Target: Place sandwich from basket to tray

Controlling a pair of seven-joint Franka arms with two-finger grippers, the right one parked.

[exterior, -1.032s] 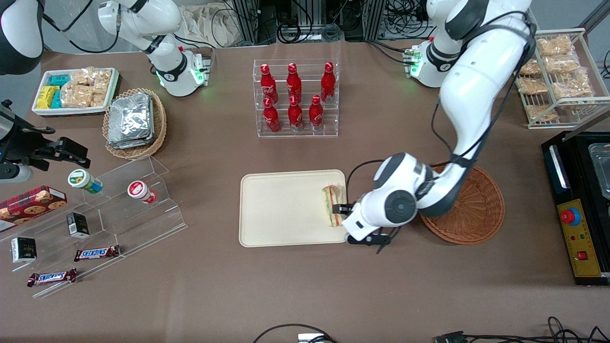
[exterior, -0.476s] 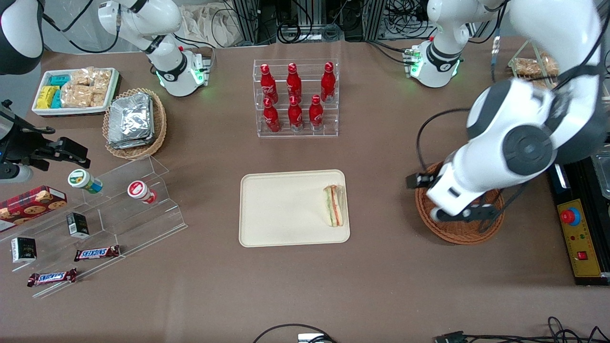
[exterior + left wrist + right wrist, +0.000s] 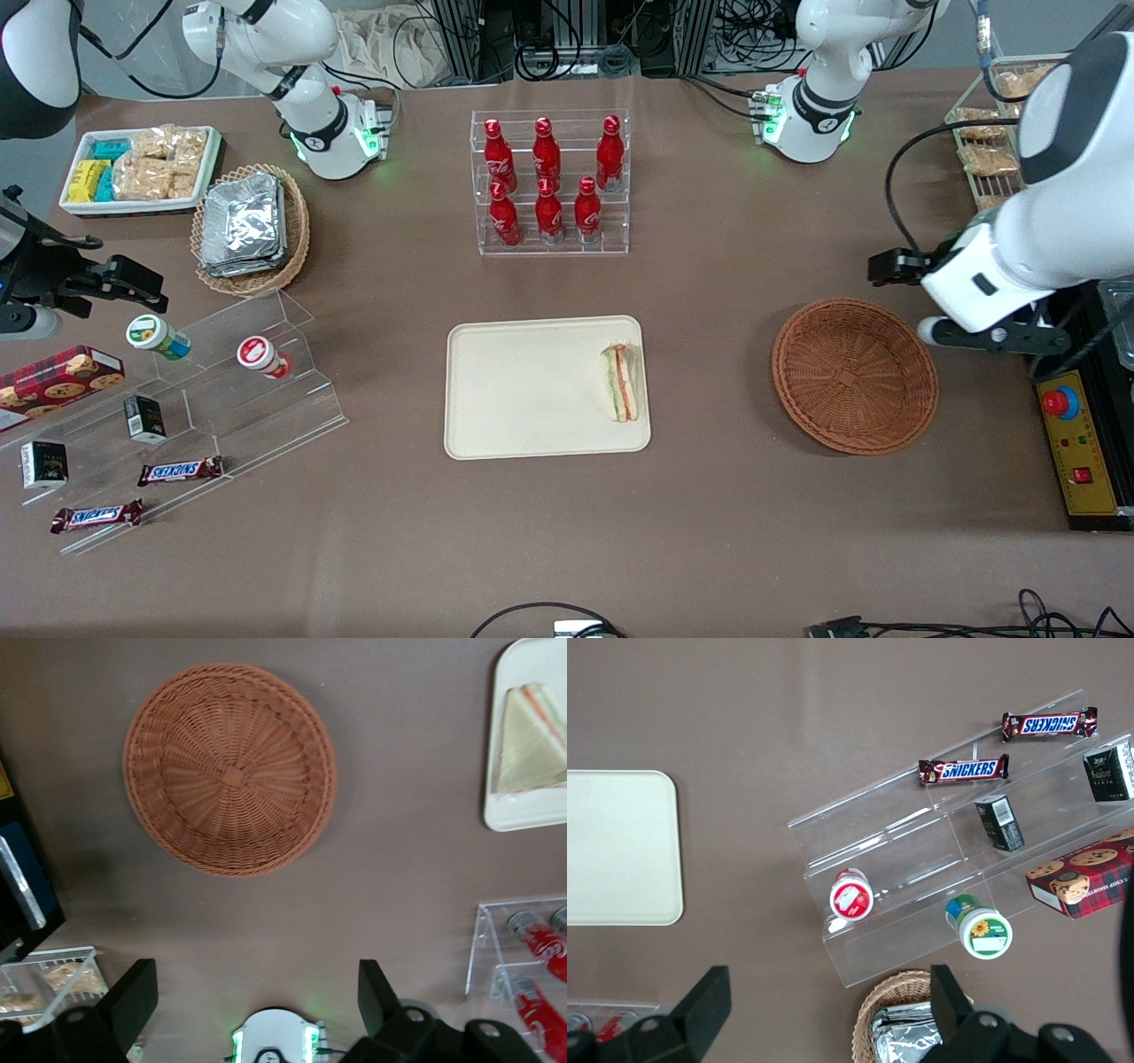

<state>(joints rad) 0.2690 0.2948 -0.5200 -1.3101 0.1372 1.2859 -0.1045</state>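
Sandwich lies on the cream tray; wicker basket sits empty. The tool, fingers apart and empty, should retreat clear of the bench.

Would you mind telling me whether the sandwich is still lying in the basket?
No, the sandwich lies on the tray, the basket holds nothing, and the open gripper hangs high above the table.
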